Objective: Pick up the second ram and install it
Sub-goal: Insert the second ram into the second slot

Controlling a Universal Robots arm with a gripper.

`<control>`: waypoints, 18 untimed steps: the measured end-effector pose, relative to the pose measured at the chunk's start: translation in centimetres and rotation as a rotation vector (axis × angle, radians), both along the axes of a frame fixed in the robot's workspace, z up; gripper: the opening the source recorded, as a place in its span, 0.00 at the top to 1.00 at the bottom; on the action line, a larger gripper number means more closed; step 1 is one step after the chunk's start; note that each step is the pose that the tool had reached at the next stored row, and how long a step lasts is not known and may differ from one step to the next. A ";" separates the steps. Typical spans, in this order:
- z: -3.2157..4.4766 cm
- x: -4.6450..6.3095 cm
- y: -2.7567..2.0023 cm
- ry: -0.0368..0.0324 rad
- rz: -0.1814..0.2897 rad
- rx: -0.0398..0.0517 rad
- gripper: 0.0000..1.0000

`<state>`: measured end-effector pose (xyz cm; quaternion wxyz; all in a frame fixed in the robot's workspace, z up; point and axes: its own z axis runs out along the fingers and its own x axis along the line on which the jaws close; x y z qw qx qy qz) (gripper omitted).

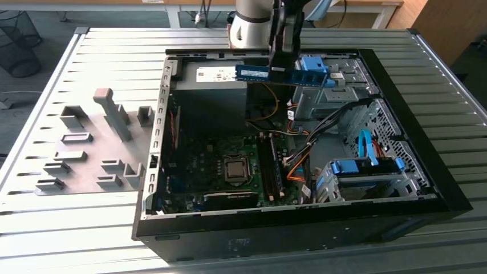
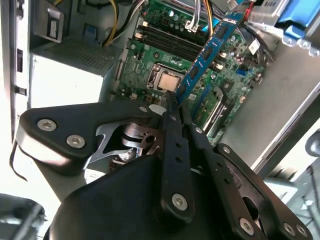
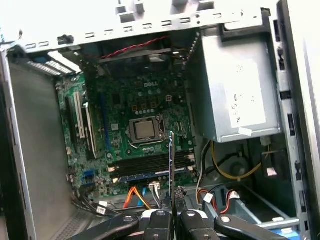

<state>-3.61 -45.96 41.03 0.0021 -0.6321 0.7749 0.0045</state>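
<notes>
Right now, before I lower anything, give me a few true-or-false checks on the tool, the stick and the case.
1. The tool is shut on the second ram. True.
2. The second ram is seated in a motherboard slot. False: it is held in the air above the open case.
3. The processor socket has a cooler mounted. False: the chip lies bare.
4. The grey fixture tray lies outside the case, on the exterior view's left. True.

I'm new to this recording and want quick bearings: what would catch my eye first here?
The gripper shut on the second ram, a blue stick held above the open computer case near its far end in the exterior view. Below lies the green motherboard with its bare processor socket. A grey fixture block sits on the table at the exterior view's left.
</notes>
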 end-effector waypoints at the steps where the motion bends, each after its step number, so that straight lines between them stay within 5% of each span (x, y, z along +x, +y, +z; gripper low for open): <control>1: -0.03 0.0 0.00 -0.0001 -0.017 0.0000 0.86; 18: -0.55 0.0 0.00 0.0000 -0.326 -0.0025 0.86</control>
